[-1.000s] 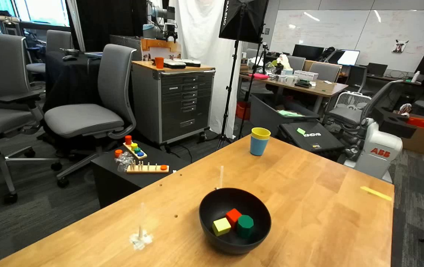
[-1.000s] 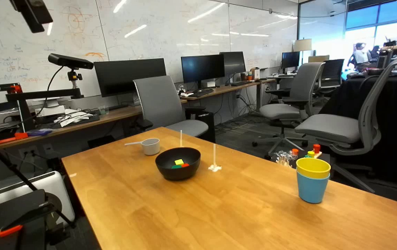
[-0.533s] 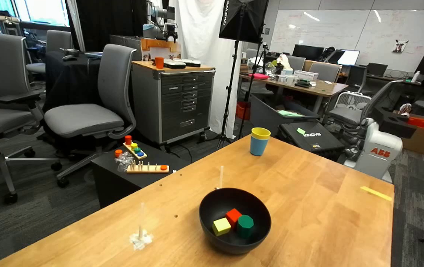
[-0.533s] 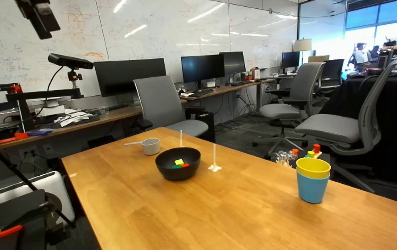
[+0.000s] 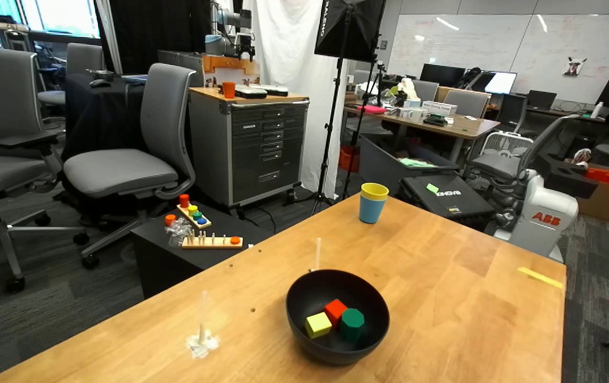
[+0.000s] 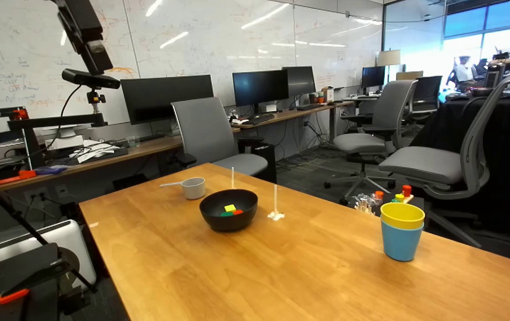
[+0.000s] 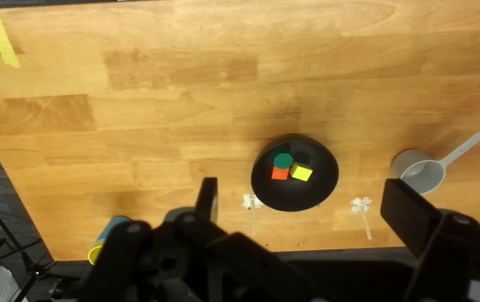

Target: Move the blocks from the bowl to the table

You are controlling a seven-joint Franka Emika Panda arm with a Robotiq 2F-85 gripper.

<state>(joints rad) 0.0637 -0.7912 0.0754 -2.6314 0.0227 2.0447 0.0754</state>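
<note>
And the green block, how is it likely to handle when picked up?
The green block looks stiff, given its crisp edges. Its many-sided, nearly round outline suggests it could roll if laid on its side. It may nudge the red block right beside it.

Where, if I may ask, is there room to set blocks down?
Bare table lies between yellow tape and bowl, and between tape and stacked cups. It is crowded beside the bowl: two sticks, the grey measuring cup.

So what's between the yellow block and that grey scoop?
The wrist view shows the yellow block inside the black bowl; next comes the bowl's side, then bare tabletop up to the scoop.
</note>
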